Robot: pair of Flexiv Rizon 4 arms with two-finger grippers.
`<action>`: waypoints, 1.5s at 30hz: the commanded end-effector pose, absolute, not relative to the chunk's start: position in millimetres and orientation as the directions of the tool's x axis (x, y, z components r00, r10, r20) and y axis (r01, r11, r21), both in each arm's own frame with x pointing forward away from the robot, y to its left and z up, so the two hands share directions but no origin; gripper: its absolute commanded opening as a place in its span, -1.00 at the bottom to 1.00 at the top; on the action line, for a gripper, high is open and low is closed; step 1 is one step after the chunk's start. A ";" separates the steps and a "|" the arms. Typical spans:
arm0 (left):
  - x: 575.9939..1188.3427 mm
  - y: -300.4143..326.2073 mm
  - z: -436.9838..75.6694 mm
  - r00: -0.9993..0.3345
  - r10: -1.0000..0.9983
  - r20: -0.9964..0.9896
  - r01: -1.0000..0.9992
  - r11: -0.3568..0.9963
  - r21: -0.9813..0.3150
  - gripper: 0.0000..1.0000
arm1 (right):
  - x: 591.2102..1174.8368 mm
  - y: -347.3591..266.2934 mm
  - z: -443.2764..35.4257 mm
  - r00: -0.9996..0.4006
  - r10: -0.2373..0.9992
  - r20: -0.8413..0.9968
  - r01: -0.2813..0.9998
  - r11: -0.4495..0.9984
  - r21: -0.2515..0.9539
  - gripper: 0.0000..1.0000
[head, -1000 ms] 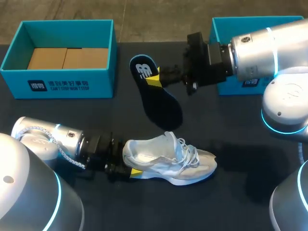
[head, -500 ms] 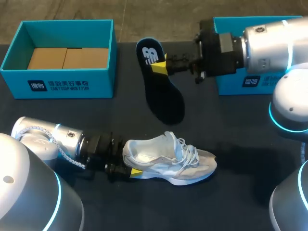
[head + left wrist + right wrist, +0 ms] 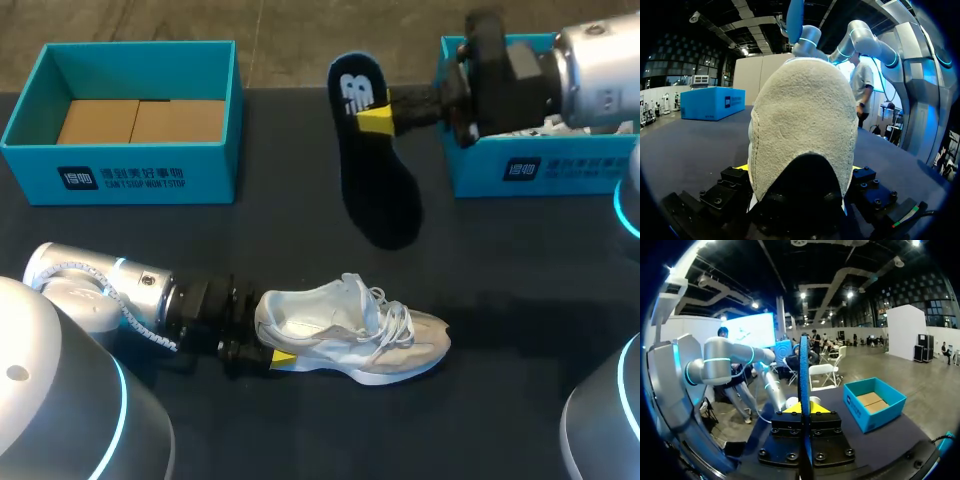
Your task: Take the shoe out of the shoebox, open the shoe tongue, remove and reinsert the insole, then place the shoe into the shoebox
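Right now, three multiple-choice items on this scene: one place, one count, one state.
1. Where is the insole?
A. In the right gripper, apart from the shoe
B. Inside the shoe
C. Lying flat, released
2. How many teal boxes show in the head view?
A. One
B. Two
C. Three
3. The left gripper is:
A. Open, off the shoe
B. Shut on the shoe's heel
C. Holding the insole

A: that gripper clamps it.
B: left box and right box.
B: the heel sits clamped in the left wrist view.
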State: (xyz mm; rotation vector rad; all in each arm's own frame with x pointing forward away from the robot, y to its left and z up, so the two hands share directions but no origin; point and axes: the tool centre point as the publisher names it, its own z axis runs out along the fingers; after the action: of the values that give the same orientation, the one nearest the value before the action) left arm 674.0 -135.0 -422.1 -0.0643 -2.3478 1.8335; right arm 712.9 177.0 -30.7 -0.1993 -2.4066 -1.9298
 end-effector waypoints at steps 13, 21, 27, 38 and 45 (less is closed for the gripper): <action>675.5 -134.7 -424.4 -0.986 0.133 0.102 -0.066 0.250 -0.966 -1.00 | 699.1 140.3 -31.3 -0.931 0.186 0.313 0.340 0.142 0.929 -1.00; 675.5 -134.7 -424.4 -0.986 0.133 0.102 -0.066 0.250 -0.966 -1.00 | 694.7 135.9 -30.4 -0.903 0.280 0.326 0.379 0.162 0.911 -1.00; 675.5 -134.7 -424.4 -0.986 0.133 0.102 -0.066 0.250 -0.966 -1.00 | 694.7 135.9 -30.4 -0.903 0.280 0.326 0.379 0.162 0.911 -1.00; 675.5 -134.7 -424.4 -0.986 0.133 0.102 -0.066 0.250 -0.966 -1.00 | 685.2 110.7 -21.3 -0.898 0.272 0.346 0.383 0.098 0.918 -1.00; 675.5 -134.7 -424.4 -0.986 0.133 0.102 -0.066 0.250 -0.966 -1.00 | 680.3 109.2 -21.3 -0.897 0.261 0.356 0.395 0.114 0.912 -1.00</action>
State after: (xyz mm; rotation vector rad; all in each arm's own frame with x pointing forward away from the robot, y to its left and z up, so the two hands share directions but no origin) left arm 674.1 -134.9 -422.2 -0.0640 -2.3480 1.8334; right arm 684.5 112.6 -21.3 -0.6620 -2.2580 -1.9167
